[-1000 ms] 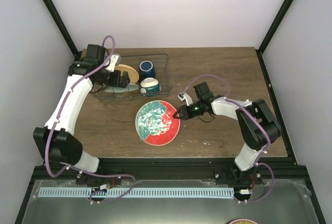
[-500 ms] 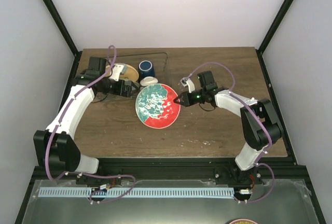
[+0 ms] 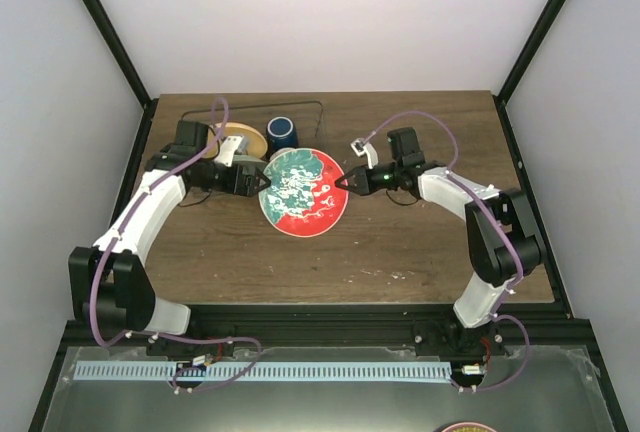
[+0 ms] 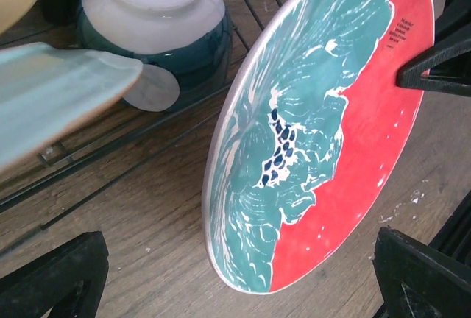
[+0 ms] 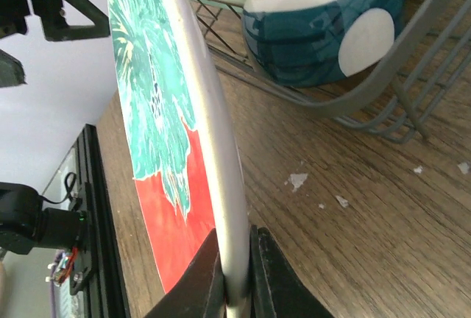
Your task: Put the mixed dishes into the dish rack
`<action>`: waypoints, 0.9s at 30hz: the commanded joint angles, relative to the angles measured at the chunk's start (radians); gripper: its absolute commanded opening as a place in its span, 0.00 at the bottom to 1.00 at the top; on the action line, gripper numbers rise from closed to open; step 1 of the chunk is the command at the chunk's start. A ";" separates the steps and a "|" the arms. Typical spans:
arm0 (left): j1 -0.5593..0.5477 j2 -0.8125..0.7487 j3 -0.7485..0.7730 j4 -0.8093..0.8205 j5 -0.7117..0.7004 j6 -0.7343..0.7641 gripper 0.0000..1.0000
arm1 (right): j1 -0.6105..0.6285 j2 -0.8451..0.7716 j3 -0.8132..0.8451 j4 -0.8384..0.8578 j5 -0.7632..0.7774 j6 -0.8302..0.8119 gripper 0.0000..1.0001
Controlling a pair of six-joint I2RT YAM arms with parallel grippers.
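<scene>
The mint-green and red plate is held up nearly flat just in front of the dish rack. My right gripper is shut on its right rim, the thin rim pinched between the fingers. The plate is well above the wood. My left gripper is open, its fingertips spread wide on either side of the plate's left edge, not touching it. The orange-yellow plate and dark blue mug sit in the rack. The white-and-teal bowl lies upside down in the rack, right behind the plate.
A pale mint dish lies in the rack beside the bowl, close to my left wrist. The grey rack wire curves round the bowl. Bare wood lies in front of the plate.
My right gripper has lifted the green and red plate, still nearly flat, and carried it back toward the rack. My left gripper has moved right, to the plate's left edge.
</scene>
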 commanded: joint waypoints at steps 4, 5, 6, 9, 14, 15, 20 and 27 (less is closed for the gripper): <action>0.002 0.011 -0.044 0.093 0.098 0.011 1.00 | -0.011 -0.012 0.085 0.135 -0.207 0.050 0.01; 0.003 0.011 -0.053 0.108 0.116 0.007 1.00 | -0.011 -0.010 0.088 0.136 -0.217 0.053 0.01; 0.002 0.013 -0.063 0.123 0.133 0.001 1.00 | -0.011 -0.007 0.093 0.137 -0.224 0.058 0.01; 0.000 0.017 -0.095 0.174 0.157 -0.018 1.00 | -0.011 -0.003 0.103 0.145 -0.243 0.067 0.01; -0.006 0.007 -0.148 0.274 0.158 -0.045 1.00 | -0.010 -0.003 0.110 0.178 -0.262 0.093 0.01; -0.008 0.006 -0.154 0.292 0.165 -0.053 1.00 | -0.010 -0.003 0.111 0.184 -0.265 0.098 0.01; -0.025 0.025 -0.153 0.330 0.190 -0.070 0.88 | -0.011 -0.008 0.112 0.185 -0.273 0.106 0.01; -0.060 0.086 -0.129 0.369 0.242 -0.087 0.45 | -0.011 -0.009 0.107 0.165 -0.310 0.098 0.01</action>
